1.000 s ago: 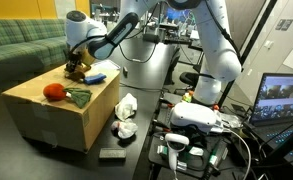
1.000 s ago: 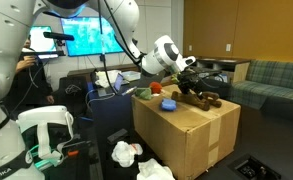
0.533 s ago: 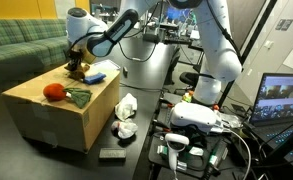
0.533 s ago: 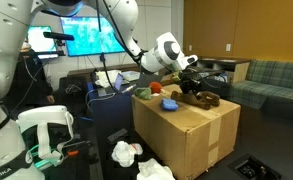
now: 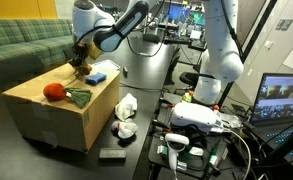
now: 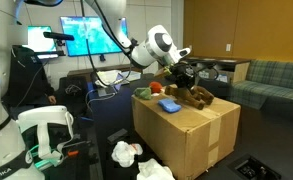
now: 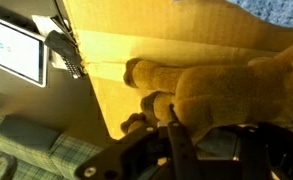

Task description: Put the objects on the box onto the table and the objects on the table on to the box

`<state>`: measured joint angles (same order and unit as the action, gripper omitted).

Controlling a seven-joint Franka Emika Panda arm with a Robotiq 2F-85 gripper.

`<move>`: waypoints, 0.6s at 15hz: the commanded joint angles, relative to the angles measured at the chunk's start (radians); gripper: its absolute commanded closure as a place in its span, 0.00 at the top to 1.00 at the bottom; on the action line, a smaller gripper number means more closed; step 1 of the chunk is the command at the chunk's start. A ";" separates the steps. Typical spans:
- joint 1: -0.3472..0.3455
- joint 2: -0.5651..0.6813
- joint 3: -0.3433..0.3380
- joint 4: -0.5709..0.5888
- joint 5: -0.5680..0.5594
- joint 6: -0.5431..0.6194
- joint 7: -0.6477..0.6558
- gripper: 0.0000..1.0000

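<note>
My gripper (image 5: 79, 63) (image 6: 183, 79) is shut on the brown plush toy (image 5: 80, 70) (image 6: 197, 96) over the far end of the tan cardboard box (image 5: 56, 118) (image 6: 186, 138). In the wrist view the plush toy (image 7: 226, 85) fills the space between my fingers (image 7: 175, 140), with the box top (image 7: 136, 40) behind it. A red ball (image 5: 54, 92) (image 6: 156, 90), a dark green cloth (image 5: 78, 98) and a flat blue block (image 5: 96, 76) (image 6: 170, 105) lie on the box. White cloth wads (image 5: 124, 105) (image 6: 126, 152) and a black bar (image 5: 111, 153) rest on the black table (image 5: 136, 160).
A green striped sofa (image 5: 21, 45) (image 6: 271, 80) stands behind the box. A VR headset with cables (image 5: 191, 120) and a laptop (image 5: 281, 100) crowd one side. A monitor (image 6: 86, 35) and desk clutter stand behind the arm.
The jaws have closed on the plush toy. The arm has risen a little and taken the toy's gripped end up with it.
</note>
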<state>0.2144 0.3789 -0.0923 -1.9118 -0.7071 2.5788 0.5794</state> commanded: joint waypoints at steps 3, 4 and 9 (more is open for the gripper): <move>0.027 -0.256 -0.021 -0.200 -0.195 0.000 0.259 0.02; 0.013 -0.294 -0.006 -0.223 -0.226 -0.018 0.296 0.02; -0.054 -0.469 0.056 -0.375 -0.347 -0.111 0.491 0.02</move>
<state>0.2098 0.0390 -0.0819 -2.1744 -0.9959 2.5139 0.9694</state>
